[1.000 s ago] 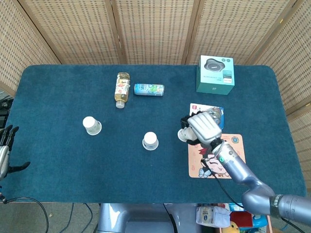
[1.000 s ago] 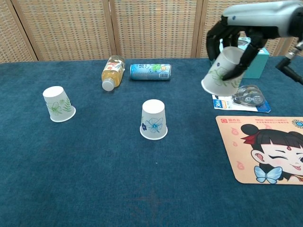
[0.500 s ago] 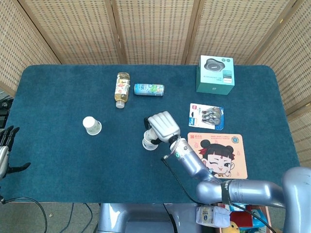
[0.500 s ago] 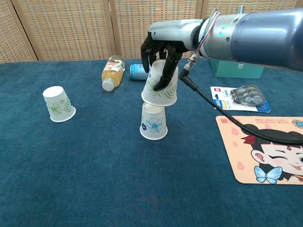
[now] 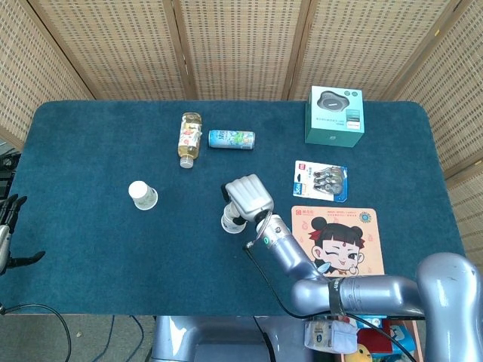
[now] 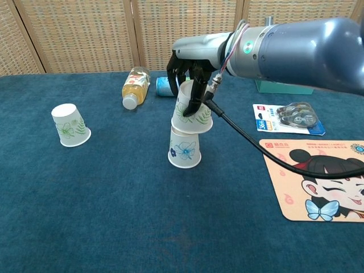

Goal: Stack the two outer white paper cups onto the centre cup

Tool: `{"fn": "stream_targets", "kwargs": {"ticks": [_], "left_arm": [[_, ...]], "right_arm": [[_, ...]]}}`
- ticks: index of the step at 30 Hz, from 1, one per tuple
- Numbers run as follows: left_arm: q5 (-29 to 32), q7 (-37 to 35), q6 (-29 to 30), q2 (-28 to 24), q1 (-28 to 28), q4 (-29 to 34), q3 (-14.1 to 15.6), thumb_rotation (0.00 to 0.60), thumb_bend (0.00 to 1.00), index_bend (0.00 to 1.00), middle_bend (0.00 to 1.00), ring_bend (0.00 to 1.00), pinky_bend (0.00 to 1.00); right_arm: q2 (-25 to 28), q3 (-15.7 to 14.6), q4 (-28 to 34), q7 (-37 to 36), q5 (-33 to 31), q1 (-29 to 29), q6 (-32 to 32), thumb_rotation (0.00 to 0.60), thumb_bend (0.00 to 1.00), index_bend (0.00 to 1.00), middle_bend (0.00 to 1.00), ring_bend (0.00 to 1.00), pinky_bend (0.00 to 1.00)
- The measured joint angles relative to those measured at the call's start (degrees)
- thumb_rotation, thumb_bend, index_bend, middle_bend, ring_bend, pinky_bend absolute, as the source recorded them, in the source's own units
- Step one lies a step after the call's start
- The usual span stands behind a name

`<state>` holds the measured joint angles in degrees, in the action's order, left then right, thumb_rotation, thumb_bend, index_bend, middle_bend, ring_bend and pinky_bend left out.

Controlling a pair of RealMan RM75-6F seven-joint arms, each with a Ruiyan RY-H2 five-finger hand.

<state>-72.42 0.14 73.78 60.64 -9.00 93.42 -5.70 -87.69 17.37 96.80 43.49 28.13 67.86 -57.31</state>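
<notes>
My right hand (image 6: 190, 74) grips an upturned white paper cup (image 6: 192, 111), its rim sitting on top of the centre cup (image 6: 184, 149) in the middle of the blue table (image 6: 114, 216). The other outer cup (image 6: 69, 125) stands well apart to the left; my left hand (image 5: 9, 234) hangs off the table's edge, fingers spread, holding nothing

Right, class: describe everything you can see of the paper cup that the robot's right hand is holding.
The white paper cup with a green leaf print is upside down, slightly tilted, and gripped by the right hand from above. Its open rim sits over the top of the centre white paper cup with a blue flower print, partly slid on, in the middle of the dark blue cloth-covered table.
</notes>
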Motion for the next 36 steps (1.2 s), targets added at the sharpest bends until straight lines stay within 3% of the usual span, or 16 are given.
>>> {"fn": "stream_targets", "kwargs": {"ticks": [23,26,28,30,33,36], "left_arm": [[0.60,0.31,-0.27,0.20,-0.29,-0.16,0.04,0.600,0.04,0.00,0.00,0.00,0.00],[0.64,0.25,-0.28,0.18,-0.29,-0.17,0.05,0.600,0.04,0.00,0.00,0.00,0.00],[0.66,0.13,-0.21,0.17,-0.24,-0.22,0.05,0.600,0.03,0.00,0.00,0.00,0.00],[0.68,0.03,-0.22,0.15,-0.24,-0.25,0.03,0.600,0.04,0.00,0.00,0.00,0.00],[0.71,-0.05,-0.31,0.12,-0.29,-0.33,0.03,0.600,0.03,0.00,0.00,0.00,0.00],[0.71,-0.07,-0.43,0.11,-0.38,-0.33,0.00,0.600,0.04,0.00,0.00,0.00,0.00]], "right_arm": [[-1.54,-0.98,-1.09,-0.45,-2.98,3.18,-0.46,0.600,0.33,0.51,0.58,0.52,0.48],[-1.79,-1.15,-1.40,-0.43,-3.09,3.49,-0.40,0.600,0.25,0.47,0.47,0.46,0.46],[-1.82,-1.24,-1.46,-0.51,-3.02,3.58,-0.23,0.600,0.12,0.38,0.33,0.33,0.36],[-1.89,-1.28,-1.59,-0.81,-2.45,3.59,-0.21,0.600,0.02,0.27,0.16,0.15,0.20],[-2.00,-1.39,-1.69,-1.55,-1.11,3.47,-0.12,0.600,0.00,0.20,0.05,0.02,0.06],[-2.05,-1.45,-1.66,-2.51,0.16,3.26,-0.01,0.600,0.00,0.19,0.03,0.00,0.01]]}}
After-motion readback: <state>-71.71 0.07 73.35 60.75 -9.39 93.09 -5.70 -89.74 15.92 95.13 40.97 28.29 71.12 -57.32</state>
